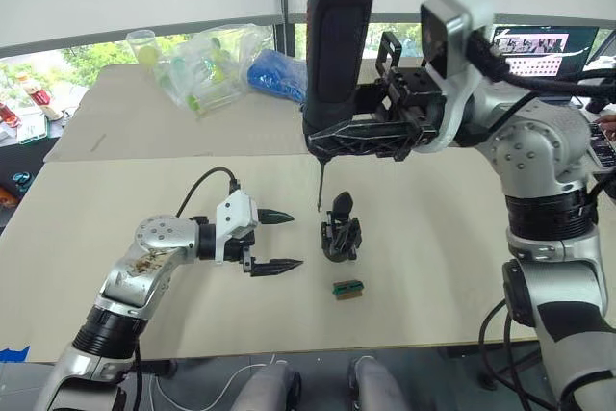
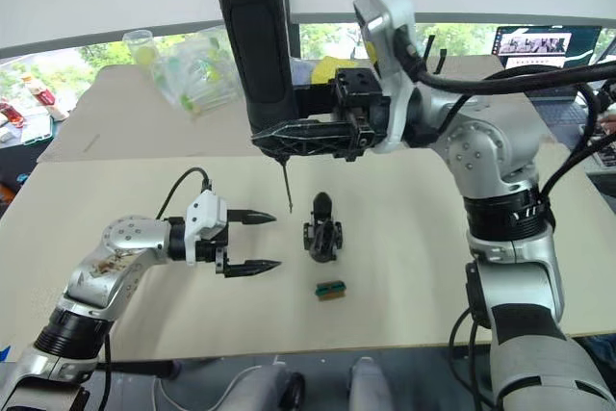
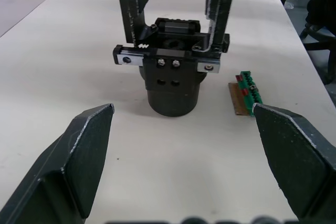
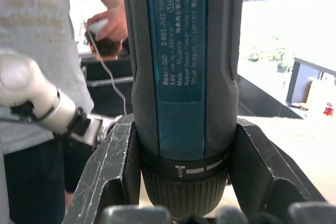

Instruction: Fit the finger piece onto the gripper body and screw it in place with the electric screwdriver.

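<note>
Left eye view: the right gripper (image 1: 358,132) grasps the electric screwdriver (image 1: 339,36) upright above the table (image 1: 433,267), bit pointing down beside the gripper body (image 1: 341,231), while the left gripper (image 1: 279,240), fingers spread, faces it near a green block (image 1: 348,288).

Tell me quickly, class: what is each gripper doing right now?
Left gripper: open, empty, beside the small black gripper body.
Right gripper: shut on the thick dark blue-black electric screwdriver, held upright.
</note>
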